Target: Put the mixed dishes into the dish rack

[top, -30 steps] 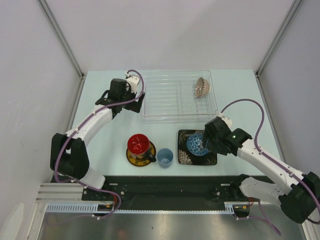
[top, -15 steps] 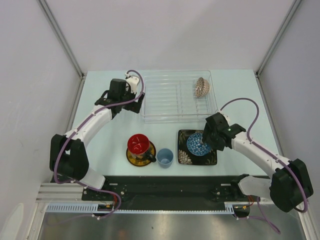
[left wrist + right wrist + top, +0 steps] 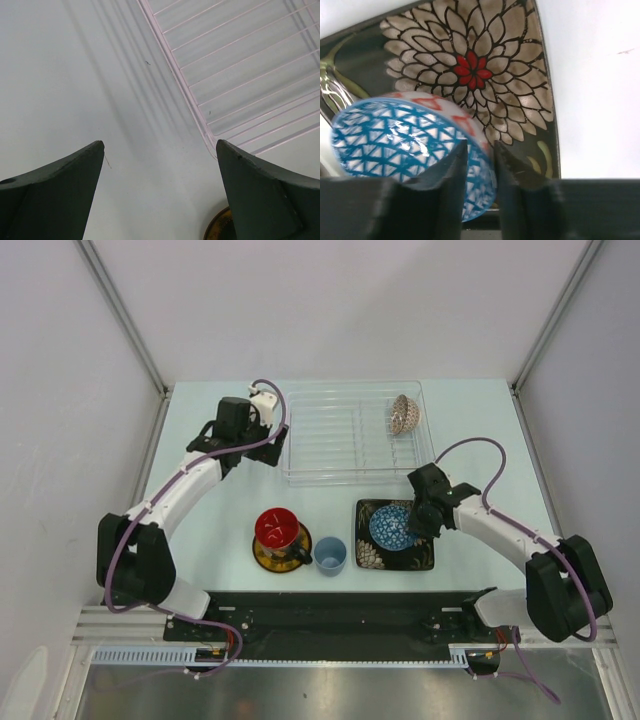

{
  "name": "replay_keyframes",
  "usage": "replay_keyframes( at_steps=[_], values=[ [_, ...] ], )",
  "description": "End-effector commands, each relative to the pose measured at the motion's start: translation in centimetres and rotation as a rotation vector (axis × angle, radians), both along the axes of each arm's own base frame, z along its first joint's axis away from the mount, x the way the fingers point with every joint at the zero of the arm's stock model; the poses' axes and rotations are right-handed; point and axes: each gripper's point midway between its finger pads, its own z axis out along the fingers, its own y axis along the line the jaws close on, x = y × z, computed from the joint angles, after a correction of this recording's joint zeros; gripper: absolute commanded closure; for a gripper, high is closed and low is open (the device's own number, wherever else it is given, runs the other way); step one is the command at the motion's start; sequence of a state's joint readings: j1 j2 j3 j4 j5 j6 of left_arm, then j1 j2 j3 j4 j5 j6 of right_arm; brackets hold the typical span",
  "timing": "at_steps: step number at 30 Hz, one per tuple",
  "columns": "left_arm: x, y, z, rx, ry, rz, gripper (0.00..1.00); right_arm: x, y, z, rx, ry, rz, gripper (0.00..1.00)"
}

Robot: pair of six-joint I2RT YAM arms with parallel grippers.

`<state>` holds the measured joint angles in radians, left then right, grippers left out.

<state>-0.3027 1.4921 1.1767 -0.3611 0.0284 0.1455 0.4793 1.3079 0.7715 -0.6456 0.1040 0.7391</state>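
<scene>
The clear rack [image 3: 300, 476] lies at the 12 o'clock end of the table [image 3: 470, 430]. A small red-and-white bowl [image 3: 404, 414] stands on edge in its 2 o'clock corner.

At about 5 o'clock on the table sits the black plate [image 3: 367, 553], with the blue bowl [image 3: 390, 528] over its middle. The right gripper [image 3: 410, 524] is clamped on that bowl's rim at the bowl's 3 o'clock side. In the right wrist view, one finger [image 3: 447, 175] is inside the blue bowl [image 3: 385, 135] and the other is outside it. The bowl is tipped above the flowered plate [image 3: 470, 65]; whether its foot touches the plate cannot be told.

At 7 o'clock the red-lined mug [image 3: 277, 528] stands on the saucer [image 3: 262, 559]. The blue cup [image 3: 330, 555] is just beside them at their 3 o'clock.

The left gripper [image 3: 268, 447] hangs at the rack's 9 o'clock edge. In the left wrist view, the left gripper [image 3: 160, 145] is spread wide and holds nothing, above bare table beside the rack's corner [image 3: 207, 140].
</scene>
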Motion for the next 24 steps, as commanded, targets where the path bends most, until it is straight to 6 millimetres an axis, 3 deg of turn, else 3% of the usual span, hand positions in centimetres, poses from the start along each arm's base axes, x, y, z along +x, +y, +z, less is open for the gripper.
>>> replay_keyframes(
  at_steps=[1, 4, 5, 8, 9, 11, 12, 14, 15, 16, 17, 19, 22, 24],
  values=[
    [0.5, 0.3, 4.1, -0.002, -0.110, -0.012, 0.00, 0.5, 0.3, 0.3, 0.017, -0.014, -0.005, 0.76],
    [0.4, 0.3, 4.1, 0.000, -0.110, -0.012, 0.00, 0.5, 0.0, 0.5, 0.005, -0.017, -0.017, 0.90],
    [0.4, 0.3, 4.0, 0.001, -0.107, -0.012, 0.00, 0.4, 0.0, 0.7, 0.001, -0.019, -0.012, 1.00],
    [0.2, 0.3, 3.8, -0.001, -0.105, -0.012, 0.00, 1.1, -0.9, 2.9, -0.052, -0.090, 0.007, 1.00],
    [0.2, 0.3, 3.8, 0.000, -0.107, -0.013, 0.00, 2.4, -1.0, 5.3, -0.093, -0.169, 0.018, 1.00],
    [0.1, 0.4, 3.6, 0.004, -0.104, -0.011, 0.00, 3.1, -1.4, 8.7, -0.141, -0.250, 0.030, 1.00],
    [0.1, 0.4, 3.7, 0.005, -0.107, -0.012, 0.00, 4.4, -1.3, 12.1, -0.185, -0.343, 0.046, 1.00],
    [0.2, 0.5, 3.6, 0.008, -0.106, -0.011, 0.00, 5.0, -1.8, 15.2, -0.261, -0.397, 0.058, 1.00],
    [0.3, 0.5, 3.7, 0.007, -0.109, -0.011, 0.00, 5.4, -1.9, 17.0, -0.350, -0.449, 0.083, 1.00],
    [0.3, 0.4, 3.6, 0.005, -0.107, -0.009, 0.00, 6.4, -1.5, 20.2, -0.385, -0.510, 0.084, 1.00],
    [0.2, 0.4, 3.6, 0.001, -0.106, -0.009, 0.00, 7.1, -2.5, 21.9, -0.487, -0.555, 0.053, 1.00],
    [0.2, 0.3, 3.6, -0.005, -0.104, -0.013, 0.00, 8.7, -2.6, 25.4, -0.611, -0.609, 0.056, 1.00],
    [0.0, 0.3, 3.3, -0.010, -0.097, -0.009, 0.00, 10.9, -4.3, 29.8, -0.852, -0.679, -0.015, 1.00],
    [0.0, 0.3, 3.2, -0.010, -0.092, -0.009, 0.00, 12.2, -4.7, 30.4, -1.019, -0.667, -0.047, 1.00]
  ],
)
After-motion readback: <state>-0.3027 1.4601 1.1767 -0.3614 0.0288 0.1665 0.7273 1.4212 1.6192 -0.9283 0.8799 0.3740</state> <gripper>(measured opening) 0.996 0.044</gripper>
